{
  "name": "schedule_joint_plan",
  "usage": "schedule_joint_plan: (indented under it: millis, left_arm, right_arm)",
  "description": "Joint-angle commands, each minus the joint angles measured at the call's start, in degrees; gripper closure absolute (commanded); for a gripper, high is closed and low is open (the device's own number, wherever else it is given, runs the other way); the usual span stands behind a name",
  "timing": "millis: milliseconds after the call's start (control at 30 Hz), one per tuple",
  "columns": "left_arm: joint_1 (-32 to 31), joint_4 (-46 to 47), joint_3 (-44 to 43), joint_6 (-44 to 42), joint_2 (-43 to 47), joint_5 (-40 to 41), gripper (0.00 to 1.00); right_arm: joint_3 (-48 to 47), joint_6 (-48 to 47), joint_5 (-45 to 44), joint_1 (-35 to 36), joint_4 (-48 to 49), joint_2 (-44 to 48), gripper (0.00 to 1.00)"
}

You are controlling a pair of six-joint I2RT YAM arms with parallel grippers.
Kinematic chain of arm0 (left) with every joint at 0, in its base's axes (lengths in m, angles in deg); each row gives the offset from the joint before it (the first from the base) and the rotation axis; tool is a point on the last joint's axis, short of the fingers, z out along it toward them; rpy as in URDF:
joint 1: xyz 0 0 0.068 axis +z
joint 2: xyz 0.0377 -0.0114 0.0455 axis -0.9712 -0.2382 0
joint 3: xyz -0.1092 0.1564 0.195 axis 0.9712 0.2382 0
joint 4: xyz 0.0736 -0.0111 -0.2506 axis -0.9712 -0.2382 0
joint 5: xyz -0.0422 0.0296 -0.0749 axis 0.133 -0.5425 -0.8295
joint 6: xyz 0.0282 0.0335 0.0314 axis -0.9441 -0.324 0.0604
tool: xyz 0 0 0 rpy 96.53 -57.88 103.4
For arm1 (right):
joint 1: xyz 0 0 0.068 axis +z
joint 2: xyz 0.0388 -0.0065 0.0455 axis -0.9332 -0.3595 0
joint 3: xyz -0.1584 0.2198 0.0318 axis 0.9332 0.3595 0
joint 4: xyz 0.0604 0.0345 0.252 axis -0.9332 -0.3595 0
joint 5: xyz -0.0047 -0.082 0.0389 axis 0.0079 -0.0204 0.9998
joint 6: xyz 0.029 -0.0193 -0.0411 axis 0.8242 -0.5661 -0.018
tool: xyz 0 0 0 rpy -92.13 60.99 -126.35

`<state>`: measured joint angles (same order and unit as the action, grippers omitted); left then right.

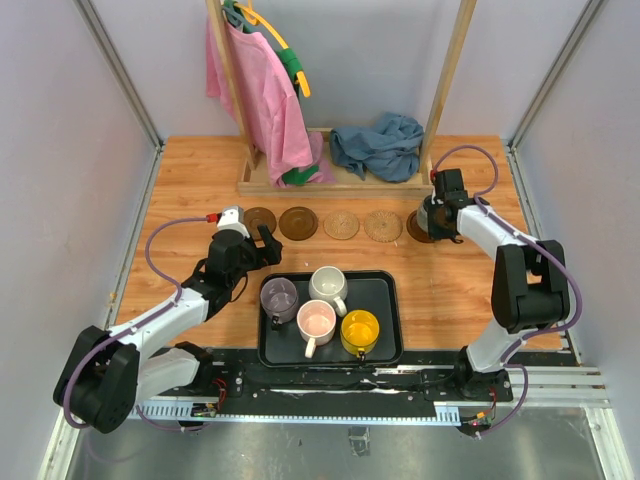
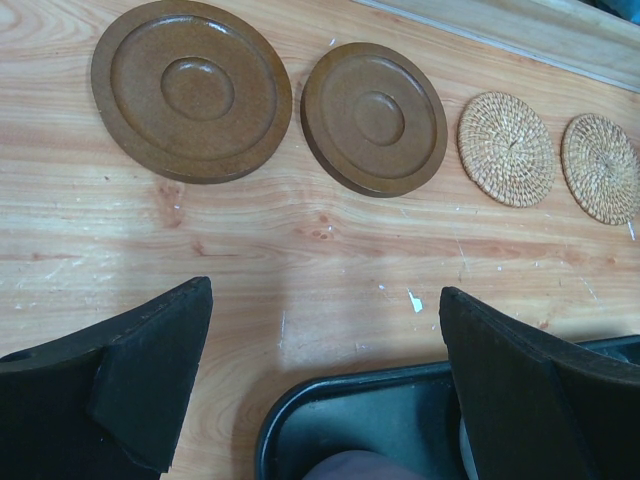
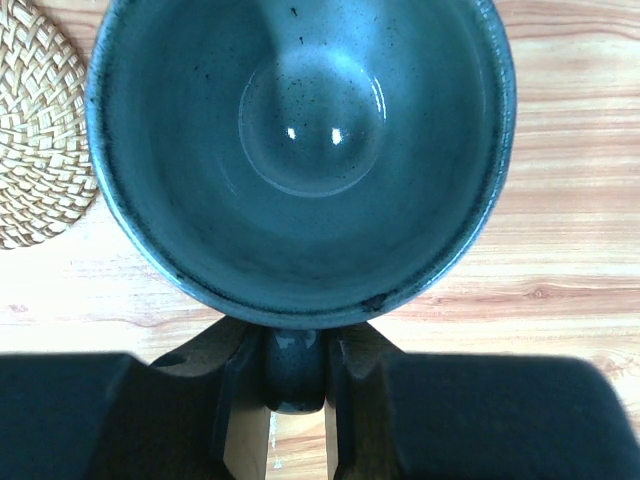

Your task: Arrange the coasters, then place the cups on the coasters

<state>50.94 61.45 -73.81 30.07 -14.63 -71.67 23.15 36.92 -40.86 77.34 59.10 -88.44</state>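
The right gripper (image 3: 294, 390) is narrowed onto the handle (image 3: 292, 355) of the blue mug (image 3: 300, 150), one finger on either side. This keeps the mug out ahead of the fingers, mouth up, with nothing under its base to hinder setting it down. From above, a sliver of dark coaster (image 1: 412, 229) shows at the mug's left edge, so the mug seems meant for the end disc of the row. I cannot tell whether it already rests there or hangs just over it. To the left of the mug, apart from it, lies a woven coaster (image 3: 35, 130).

The left gripper (image 2: 325, 345) stands wide and holds nothing. Right under its fingers is the tray (image 2: 290, 425) rim, with the purple mug (image 2: 345, 466) just inside, likely the next pick, which would explain the wide jaws. The white mug (image 1: 328, 284), pink mug (image 1: 316, 322) and yellow mug (image 1: 360, 330) wait in the same tray. Ahead of the fingers, across bare wood, two brown coasters (image 2: 190, 90) sit close together, with two woven discs (image 2: 506, 148) to their right. All four are bare, in one line ready for mugs.
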Motion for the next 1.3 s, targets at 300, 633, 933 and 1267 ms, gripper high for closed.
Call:
schedule_joint_plan:
  millis: [300, 633, 933, 1267]
  left_arm:
    - [-0.45, 0.95, -0.95, -0.92, -0.04, 0.28, 0.0]
    - [-0.4, 0.87, -0.7, -0.81, 0.55, 0.54, 0.0]
    - [-0.41, 0.87, -0.58, -0.81, 1.3, 0.36, 0.0]
    - [-0.45, 0.71, -0.08, -0.64, 2.22, 0.6, 0.0]
  right_arm:
    - [-0.58, 1.83, 2.83, -1.71, 5.24, -0.44, 0.96]
    - [-0.09, 2.49, 4.11, -1.69, 5.0, -0.78, 0.93]
    - [1.22, 2.95, 3.42, -1.64, 4.33, -0.23, 0.62]
    - [2.83, 4.13, 3.77, -1.57, 2.76, 1.69, 0.51]
